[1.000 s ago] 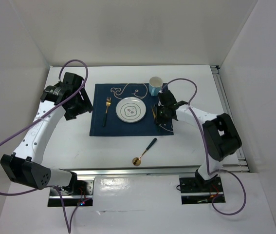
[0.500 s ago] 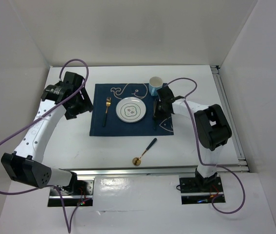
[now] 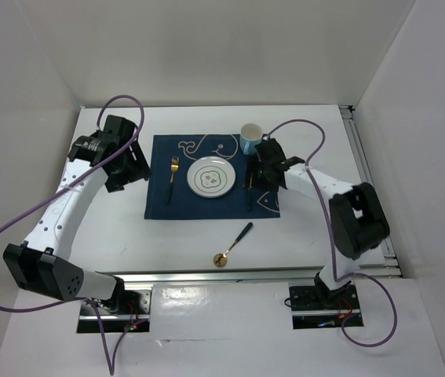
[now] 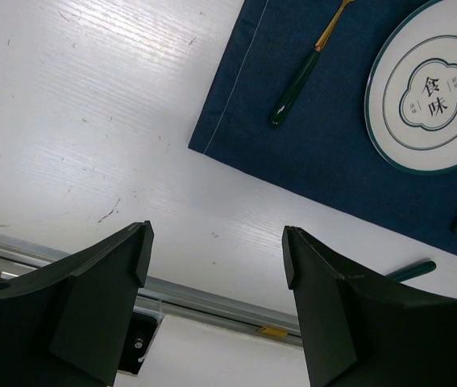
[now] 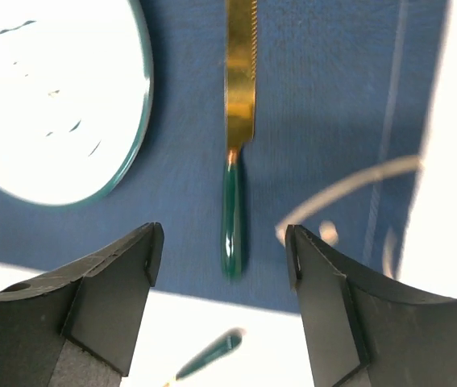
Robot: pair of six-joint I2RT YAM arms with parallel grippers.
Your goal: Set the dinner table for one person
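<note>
The white dinner table (image 3: 308, 236) carries a navy placemat (image 3: 206, 206) with a white plate (image 3: 210, 177) in the middle. A gold fork (image 3: 172, 179) with a green handle lies left of the plate. To the plate's right, a gold knife (image 5: 234, 173) with a green handle rests flat on the mat. My right gripper (image 5: 224, 242) hovers open just above the knife's handle end, with nothing between its fingers. A blue mug (image 3: 250, 139) stands at the mat's far right corner. A spoon (image 3: 233, 244) lies on the bare table in front of the mat. Over bare table left of the mat, my left gripper (image 4: 216, 242) stands open and empty.
Aluminium rails run along the near edge (image 3: 230, 275) and the right edge (image 3: 363, 165) of the table. White walls close in the back and both sides. Purple cables loop off both arms. The spoon's green handle (image 5: 212, 353) shows just below the right fingers.
My right gripper has opened and let go of the knife, which now lies on the mat right of the plate. The right arm shifted slightly toward the far side. The left arm stayed still.
</note>
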